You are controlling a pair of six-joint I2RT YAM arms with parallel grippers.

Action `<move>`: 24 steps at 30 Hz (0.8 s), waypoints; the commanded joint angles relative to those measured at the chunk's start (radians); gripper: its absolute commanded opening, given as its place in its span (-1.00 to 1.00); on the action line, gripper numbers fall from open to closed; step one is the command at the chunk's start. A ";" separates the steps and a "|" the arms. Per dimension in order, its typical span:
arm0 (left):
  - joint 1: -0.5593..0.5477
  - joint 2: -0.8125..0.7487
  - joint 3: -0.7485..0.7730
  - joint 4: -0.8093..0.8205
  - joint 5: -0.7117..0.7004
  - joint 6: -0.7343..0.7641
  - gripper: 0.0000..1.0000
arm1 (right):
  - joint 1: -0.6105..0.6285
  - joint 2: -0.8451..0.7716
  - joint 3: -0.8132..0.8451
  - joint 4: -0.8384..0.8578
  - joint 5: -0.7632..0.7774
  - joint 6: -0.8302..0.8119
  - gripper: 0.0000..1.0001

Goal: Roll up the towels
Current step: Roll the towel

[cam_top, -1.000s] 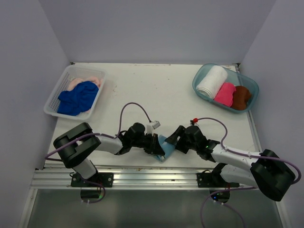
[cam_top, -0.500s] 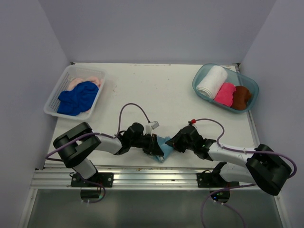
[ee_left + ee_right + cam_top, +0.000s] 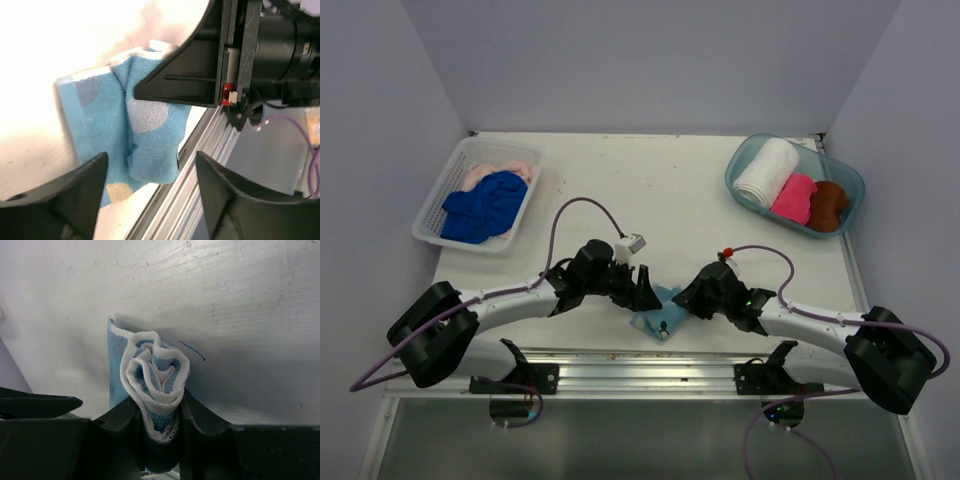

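Right wrist view: the rolled light blue towel (image 3: 155,370) is seen clamped between the jaws of the right gripper (image 3: 157,412), at the near edge of the table (image 3: 660,190). The left gripper (image 3: 150,160) is closing, and the towel is seen beyond its spread fingers.

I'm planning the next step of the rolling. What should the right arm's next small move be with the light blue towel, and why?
Probably hold it still on the table while the left gripper works on the loose part. The right gripper is shut on the rolled light blue towel, the left gripper is closing near it, and part of the towel still lies loose.
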 commanded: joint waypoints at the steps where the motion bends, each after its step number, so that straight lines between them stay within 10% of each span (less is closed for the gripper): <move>1: 0.034 -0.044 -0.029 -0.048 -0.015 0.013 0.37 | 0.002 -0.025 -0.007 -0.049 0.058 -0.039 -0.92; 7: 0.084 0.008 -0.110 0.072 0.043 -0.079 -0.97 | 0.001 -0.048 -0.006 -0.047 0.062 -0.060 -0.92; 24: 0.084 0.272 0.015 -0.009 0.123 -0.006 -1.00 | 0.001 -0.042 -0.007 0.011 0.018 -0.119 -0.91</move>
